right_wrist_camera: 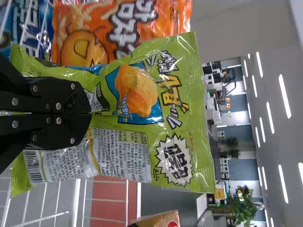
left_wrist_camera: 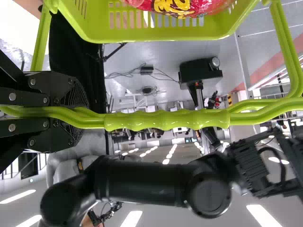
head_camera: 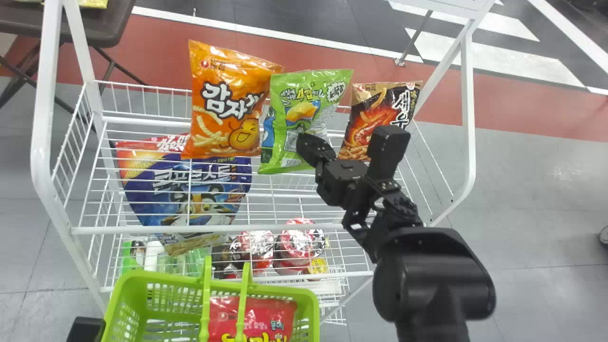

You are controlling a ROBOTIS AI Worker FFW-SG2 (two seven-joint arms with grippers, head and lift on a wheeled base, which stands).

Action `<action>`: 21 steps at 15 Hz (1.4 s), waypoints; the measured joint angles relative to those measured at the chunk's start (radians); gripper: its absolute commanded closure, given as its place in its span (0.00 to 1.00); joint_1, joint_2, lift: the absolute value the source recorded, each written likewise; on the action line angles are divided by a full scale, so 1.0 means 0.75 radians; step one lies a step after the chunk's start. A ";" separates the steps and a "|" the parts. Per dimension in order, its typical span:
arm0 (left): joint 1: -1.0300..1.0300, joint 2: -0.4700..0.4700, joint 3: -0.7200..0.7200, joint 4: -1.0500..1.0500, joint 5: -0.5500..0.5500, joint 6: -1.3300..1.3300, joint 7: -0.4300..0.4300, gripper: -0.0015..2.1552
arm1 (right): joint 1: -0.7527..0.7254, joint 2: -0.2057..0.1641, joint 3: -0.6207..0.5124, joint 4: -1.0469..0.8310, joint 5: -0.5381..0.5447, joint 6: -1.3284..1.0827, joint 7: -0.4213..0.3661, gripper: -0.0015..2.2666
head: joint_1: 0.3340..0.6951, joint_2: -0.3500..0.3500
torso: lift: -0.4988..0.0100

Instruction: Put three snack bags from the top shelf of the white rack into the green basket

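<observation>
The left end effector [head_camera: 85,329] is clamped on the handle [left_wrist_camera: 165,120] of the green basket [head_camera: 161,276], which holds a red snack bag [head_camera: 266,316]. Just beside the orange snack bag [head_camera: 228,104] on the white rack [head_camera: 40,142], the right end effector [head_camera: 303,141] pinches the green snack bag [head_camera: 304,99], fingers together, partly blocking the black snack bag [head_camera: 375,111].

A large open indoor hall; the white wire rack [head_camera: 40,152] of snack bags [head_camera: 228,99] and the green basket [head_camera: 311,306] look like a shop; the space behind looks more like a lab or workshop, with loose cables [left_wrist_camera: 124,74], black equipment [left_wrist_camera: 201,73], green plants [right_wrist_camera: 239,207] and rows of ceiling strip lights [right_wrist_camera: 284,96].
</observation>
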 measured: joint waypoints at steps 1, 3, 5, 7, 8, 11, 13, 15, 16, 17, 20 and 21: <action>0.000 0.000 0.007 -0.002 0.002 0.000 0.001 0.98 | 0.066 -0.001 -0.001 -0.104 -0.018 0.048 0.006 0.92 | 1.00 0.00 | 0.98; -0.002 0.000 0.023 -0.003 0.003 0.000 0.004 0.98 | 0.206 -0.001 -0.011 -0.312 -0.039 0.165 0.014 0.92 | 1.00 0.00 | 0.98; -0.009 -0.002 0.041 -0.002 0.006 0.000 0.009 0.98 | 0.376 -0.001 -0.054 -0.515 -0.092 0.283 0.018 0.92 | 1.00 0.00 | 0.98; -0.012 -0.007 0.061 0.000 0.016 0.000 0.014 0.98 | 0.524 0.000 -0.133 -0.651 -0.193 0.394 0.034 0.92 | 1.00 0.00 | 0.98; -0.012 -0.010 0.066 0.000 0.019 0.000 0.017 0.98 | 0.586 0.000 -0.176 -0.690 -0.242 0.433 0.047 0.92 | 1.00 0.00 | 0.98; 0.018 -0.031 0.104 -0.002 0.035 -0.033 0.030 0.98 | 0.702 -0.002 -0.326 -0.731 -0.425 0.709 0.189 0.93 | 1.00 0.00 | 0.98; 0.027 -0.049 0.114 -0.003 0.040 -0.055 0.044 0.98 | 0.755 -0.002 -0.401 -0.721 -0.537 0.896 0.282 0.93 | 1.00 0.00 | 0.98; 0.026 -0.055 0.111 -0.003 0.040 -0.060 0.050 0.98 | 0.797 -0.001 -0.421 -0.677 -0.601 0.989 0.339 0.93 | 1.00 0.00 | 0.98; 0.025 -0.055 0.106 -0.004 0.040 -0.059 0.050 0.98 | 0.808 -0.001 -0.407 -0.636 -0.617 1.007 0.357 0.93 | 1.00 0.00 | 0.98; 0.025 -0.055 0.101 -0.007 0.040 -0.058 0.048 0.98 | 0.813 -0.003 -0.375 -0.593 -0.620 1.005 0.362 0.93 | 1.00 0.00 | 0.98; 0.038 -0.055 0.080 -0.024 0.037 -0.051 0.046 0.98 | 0.803 -0.012 -0.251 -0.489 -0.580 0.914 0.352 0.93 | 1.00 0.00 | 0.98; 0.049 -0.054 0.074 -0.036 0.035 -0.051 0.046 0.98 | 0.792 -0.014 -0.208 -0.451 -0.554 0.857 0.342 0.93 | 1.00 0.00 | 0.98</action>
